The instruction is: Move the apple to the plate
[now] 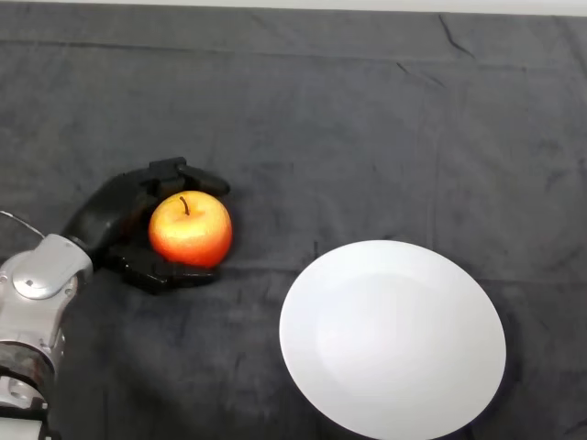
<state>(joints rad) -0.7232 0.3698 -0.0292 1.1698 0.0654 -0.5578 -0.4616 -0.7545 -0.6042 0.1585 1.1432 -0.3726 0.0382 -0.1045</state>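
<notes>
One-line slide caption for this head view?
Left hand curled round the red-yellow apple on the dark cloth, white plate bare to its right.

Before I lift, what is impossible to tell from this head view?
- Whether the apple rests on the cloth: its underside is hidden by its own body.
- Palm contact of the left hand: hidden behind the apple.
- The plate: near rim cut by the bottom edge.

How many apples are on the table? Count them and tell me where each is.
1. The apple sits on the dark cloth at left, the left hand curled round it, left of the white plate. Nothing looks hidden.
</notes>
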